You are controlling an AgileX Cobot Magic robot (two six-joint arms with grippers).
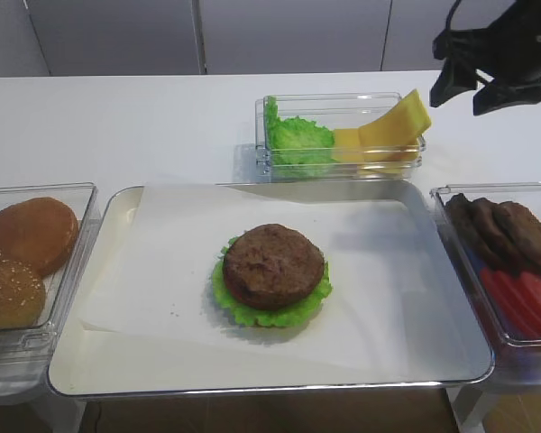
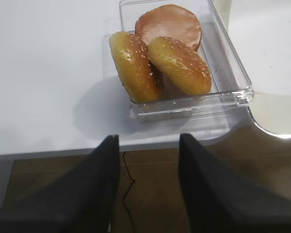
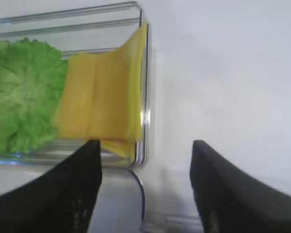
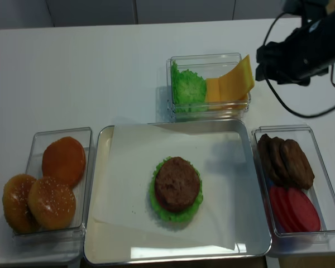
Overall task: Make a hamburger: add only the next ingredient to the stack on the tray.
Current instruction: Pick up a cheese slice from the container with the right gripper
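The right end effector (image 3: 145, 189) hangs with its jaws apart above bare table (image 1: 162, 117), just beyond the right end of the clear tub (image 1: 341, 171). Below and to its left, the tub's end wall stands between it and the cheese (image 3: 104, 104), whose top slice leans up over that wall's rim. Lettuce (image 3: 22, 92) fills the tub's far left. Nearer the camera on its right, the patty tub (image 4: 297, 178) blocks the table. Down and left, the tray (image 1: 117, 361) lies open around the stack (image 1: 272, 275). The left end effector (image 2: 148, 194) hangs off the table edge, the bun tub (image 2: 184, 99) just ahead.
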